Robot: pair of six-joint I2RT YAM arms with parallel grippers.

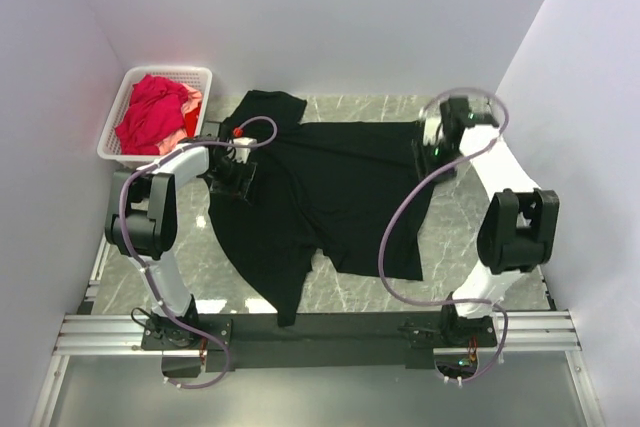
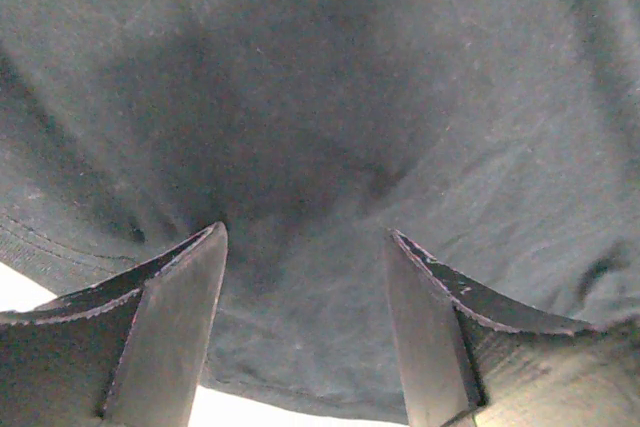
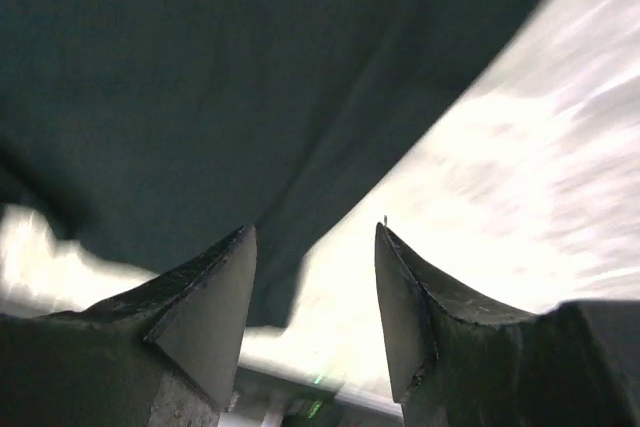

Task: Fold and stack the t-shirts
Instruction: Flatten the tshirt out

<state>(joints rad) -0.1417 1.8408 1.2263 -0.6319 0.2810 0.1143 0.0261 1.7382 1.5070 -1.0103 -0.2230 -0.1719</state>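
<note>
The large black t-shirt [image 1: 330,197] lies spread and rumpled across the marble table, one part hanging over the front edge. My left gripper [image 1: 235,179] is open and low over the shirt's left side; in the left wrist view black cloth [image 2: 320,127] fills the frame, with its hem beside the left finger. My right gripper [image 1: 432,150] is open at the shirt's right edge; the right wrist view shows the black cloth's edge [image 3: 200,97] over bright table. Crimson and salmon shirts [image 1: 155,115] lie bunched in the basket.
The white lattice basket [image 1: 118,152] stands at the back left against the wall. White walls close in on both sides and the back. The metal rail with the arm bases [image 1: 320,332] runs along the front edge.
</note>
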